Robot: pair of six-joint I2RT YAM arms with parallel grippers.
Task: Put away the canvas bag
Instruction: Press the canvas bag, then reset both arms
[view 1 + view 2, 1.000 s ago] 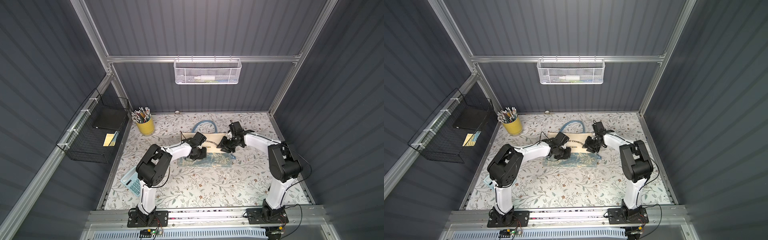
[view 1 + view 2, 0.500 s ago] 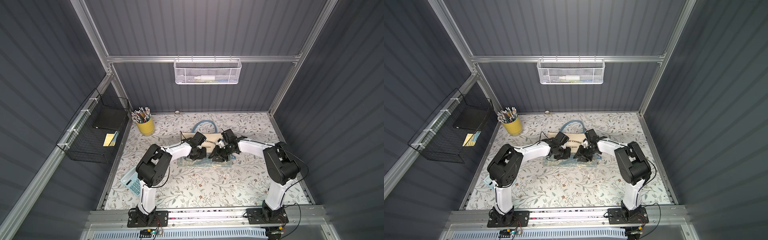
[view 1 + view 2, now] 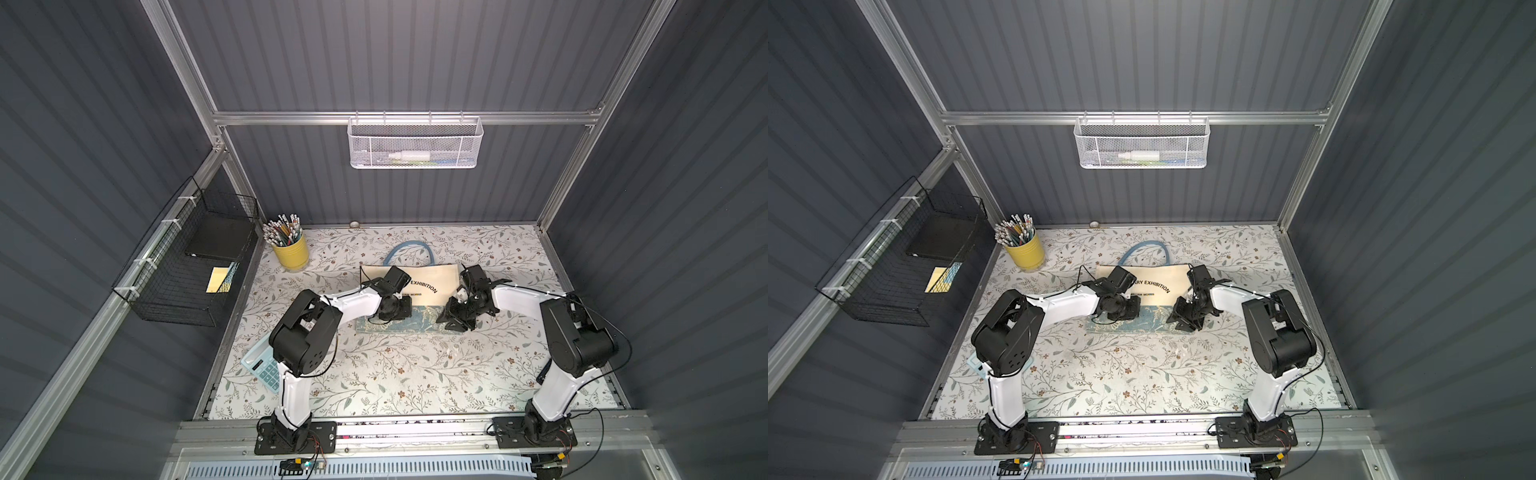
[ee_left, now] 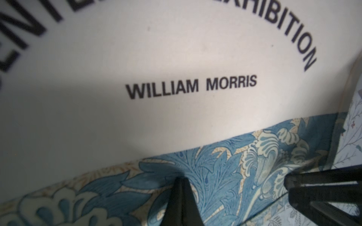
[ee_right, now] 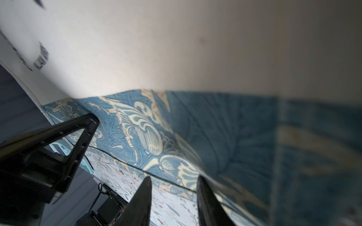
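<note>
Both top views gave me layout only: the canvas bag (image 3: 432, 277) lay on the bench (image 3: 415, 374), centre toward 12 o'clock, blue handle (image 3: 409, 247) at its 12, L hand (image 3: 404, 310) at its 7, R hand (image 3: 451, 321) at its 5. Wrist cams added grip detail. L cam: tips pressed together on the floral band (image 4: 254, 156); cloth pinched or not, couldn't tell. R cam: fingers (image 5: 145, 195) apart, nothing held. Print: "WILLIAM MORRIS" sharp on L cam, "…XHIBITION" arched above; blurred on R cam.
</note>
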